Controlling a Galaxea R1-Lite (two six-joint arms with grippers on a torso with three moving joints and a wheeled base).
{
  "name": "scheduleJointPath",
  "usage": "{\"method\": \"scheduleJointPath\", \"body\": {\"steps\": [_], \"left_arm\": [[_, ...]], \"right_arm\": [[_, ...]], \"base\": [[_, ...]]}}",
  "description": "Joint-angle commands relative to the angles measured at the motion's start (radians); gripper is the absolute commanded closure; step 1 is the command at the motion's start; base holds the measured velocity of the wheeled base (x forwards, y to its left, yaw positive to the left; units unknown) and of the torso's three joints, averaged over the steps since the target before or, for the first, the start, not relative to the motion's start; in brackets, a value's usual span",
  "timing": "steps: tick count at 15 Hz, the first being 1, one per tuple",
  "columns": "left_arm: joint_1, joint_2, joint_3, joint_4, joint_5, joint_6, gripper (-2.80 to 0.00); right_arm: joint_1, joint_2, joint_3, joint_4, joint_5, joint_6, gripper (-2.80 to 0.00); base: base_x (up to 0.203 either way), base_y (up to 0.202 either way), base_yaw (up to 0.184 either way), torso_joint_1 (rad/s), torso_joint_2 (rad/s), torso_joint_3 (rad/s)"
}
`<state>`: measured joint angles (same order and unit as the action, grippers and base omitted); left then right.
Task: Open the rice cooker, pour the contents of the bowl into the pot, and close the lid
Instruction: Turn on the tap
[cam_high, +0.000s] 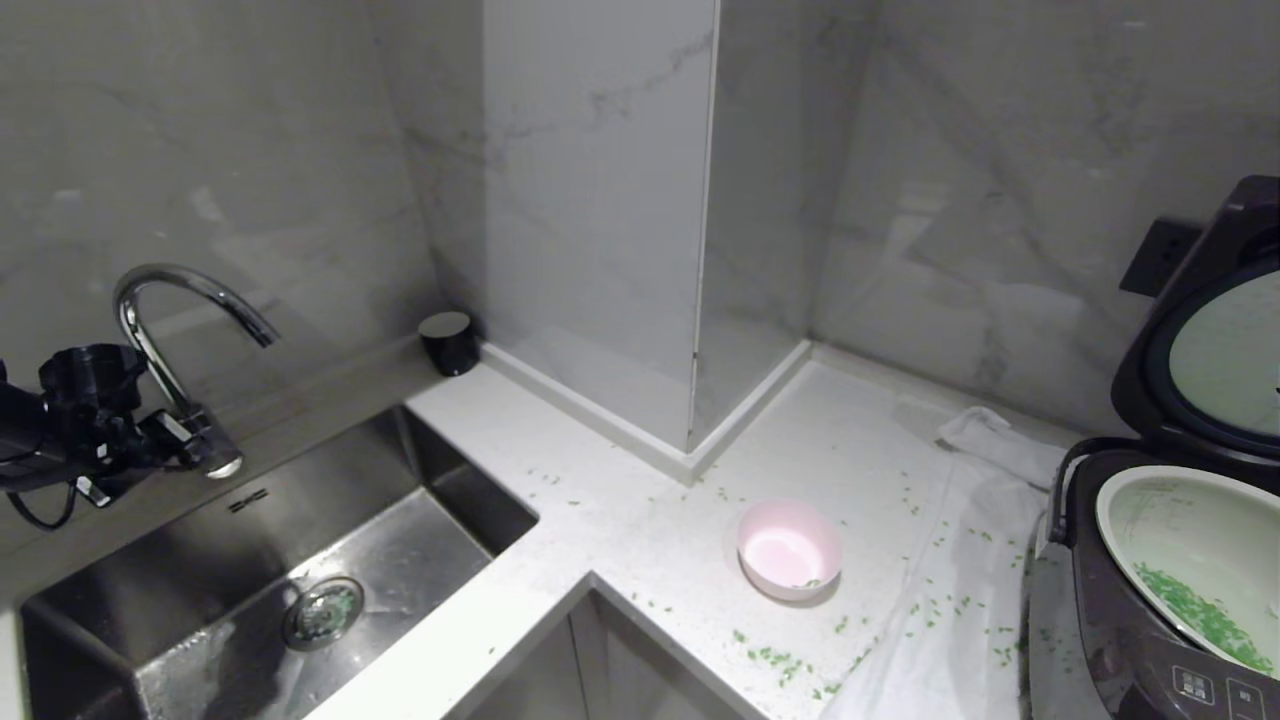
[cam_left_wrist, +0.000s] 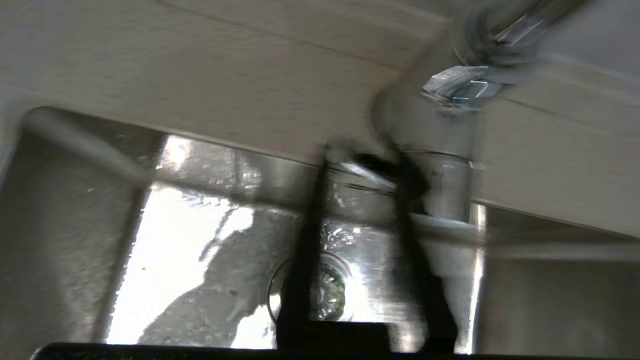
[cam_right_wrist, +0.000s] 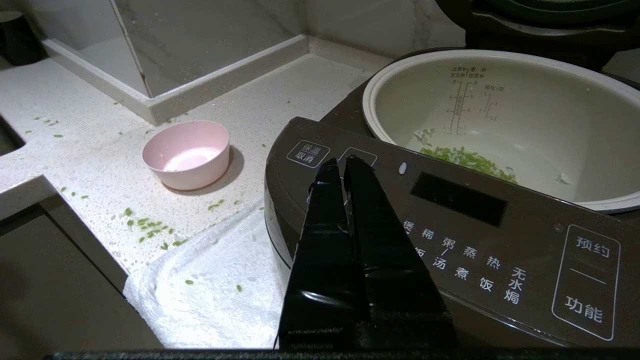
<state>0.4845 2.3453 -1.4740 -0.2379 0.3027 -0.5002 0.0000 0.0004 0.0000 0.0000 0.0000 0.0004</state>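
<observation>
- A grey marble-walled kitchen corner holds a pale speckled surface (cam_high: 640, 520), with a steel sink (cam_high: 290, 590) at the lower left of the head view.
- The left end effector (cam_left_wrist: 360, 165) is over the sink beside the faucet (cam_high: 180, 320), at the left edge of the head view. Its dark fingers look part-closed around the faucet's metal lever, though blur leaves the grip uncertain. It seems well away from the task's things.
- The right end effector (cam_right_wrist: 342, 167) has its fingers pressed together and empty, hanging just in front of the rice cooker (cam_right_wrist: 450, 240) panel, apparently parked.
- The bowl (cam_high: 789, 549) stands upright mid-surface, almost empty; the green bits (cam_high: 1195, 610) lie in the pot (cam_high: 1190, 560), so pouring looks done. Strays dot the surface and the white cloth (cam_high: 960, 600).
- The lid (cam_high: 1210, 350) stands raised at the right edge, so closing probably remains.
- Only the right wrist view shows the cooker's buttons and the pot's level marks; the head and left wrist views show the sink's drain (cam_left_wrist: 325, 292) from above.
</observation>
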Motion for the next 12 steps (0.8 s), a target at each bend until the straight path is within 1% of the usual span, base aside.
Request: {"method": "scheduleJointPath", "body": {"steps": [1,7,10,12], "left_arm": [[0.002,-0.001,0.001,0.006,0.009,-0.003,0.00],[0.002,-0.009,0.003,0.011,0.009,-0.003,0.00],[-0.010,-0.045,0.053,0.010,0.007,-0.001,0.00],[-0.033,-0.071,0.088,0.006,0.006,-0.001,0.00]], "right_arm": [[0.000,0.000,0.002,0.000,0.000,0.000,0.00],[0.000,0.000,0.002,-0.001,0.000,0.001,0.00],[0.000,0.000,0.002,0.000,0.000,0.000,0.00],[0.000,0.000,0.002,0.000,0.000,0.000,0.00]], "base": [[0.000,0.000,0.000,0.000,0.00,0.000],[0.000,0.000,0.000,0.000,0.00,0.000],[0.000,0.000,0.000,0.000,0.00,0.000],[0.000,0.000,0.000,0.000,0.00,0.000]]}}
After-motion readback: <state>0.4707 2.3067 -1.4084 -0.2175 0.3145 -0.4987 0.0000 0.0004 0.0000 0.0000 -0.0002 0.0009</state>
